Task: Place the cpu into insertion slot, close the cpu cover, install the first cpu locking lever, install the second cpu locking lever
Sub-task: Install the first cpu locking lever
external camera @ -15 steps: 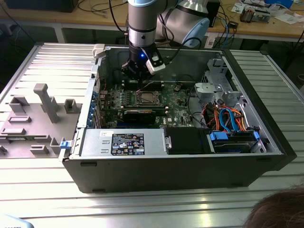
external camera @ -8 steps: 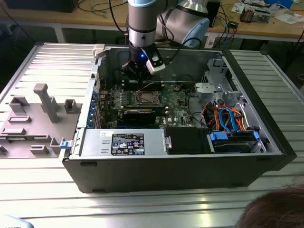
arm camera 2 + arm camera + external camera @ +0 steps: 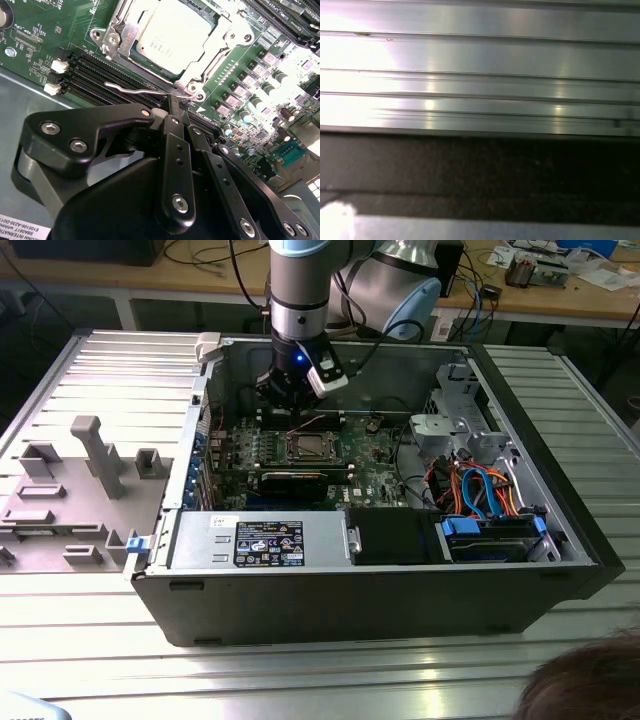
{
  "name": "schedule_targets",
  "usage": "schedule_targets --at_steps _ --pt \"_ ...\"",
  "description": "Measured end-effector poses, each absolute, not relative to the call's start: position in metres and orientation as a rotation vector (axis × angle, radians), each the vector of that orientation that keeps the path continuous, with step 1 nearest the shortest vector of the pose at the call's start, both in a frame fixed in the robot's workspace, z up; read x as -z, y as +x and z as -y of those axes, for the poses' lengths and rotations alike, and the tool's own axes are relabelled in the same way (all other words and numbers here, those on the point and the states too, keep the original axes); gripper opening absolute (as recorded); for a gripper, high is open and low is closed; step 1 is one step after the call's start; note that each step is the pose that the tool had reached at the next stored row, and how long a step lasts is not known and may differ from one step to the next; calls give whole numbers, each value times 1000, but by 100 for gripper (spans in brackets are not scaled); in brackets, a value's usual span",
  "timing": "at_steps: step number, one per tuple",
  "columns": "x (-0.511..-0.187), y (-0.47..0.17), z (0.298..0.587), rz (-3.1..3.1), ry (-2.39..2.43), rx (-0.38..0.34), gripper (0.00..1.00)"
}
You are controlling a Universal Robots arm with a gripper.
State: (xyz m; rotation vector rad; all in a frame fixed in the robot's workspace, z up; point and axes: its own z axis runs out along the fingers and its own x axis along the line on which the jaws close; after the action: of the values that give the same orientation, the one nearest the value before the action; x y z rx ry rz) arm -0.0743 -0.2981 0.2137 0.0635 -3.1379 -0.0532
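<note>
Lying flat in the insertion slot (image 3: 150, 47), the cpu (image 3: 172, 37) faces upward; closed pincer (image 3: 175, 107) nearby.

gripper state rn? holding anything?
Gripper: fingers together, tips at the wire locking lever beside the cpu cover; whether it actually grips the lever cannot be told. The cpu sits under the cover.

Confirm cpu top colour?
Pale silvery-beige, seated under the cover; clearest in the second wrist view: cpu.
</note>
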Motion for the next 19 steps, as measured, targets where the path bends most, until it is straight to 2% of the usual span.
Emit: schedule_targets --at_steps 19 --pt "-211 -74 297 3138 63 53 11"
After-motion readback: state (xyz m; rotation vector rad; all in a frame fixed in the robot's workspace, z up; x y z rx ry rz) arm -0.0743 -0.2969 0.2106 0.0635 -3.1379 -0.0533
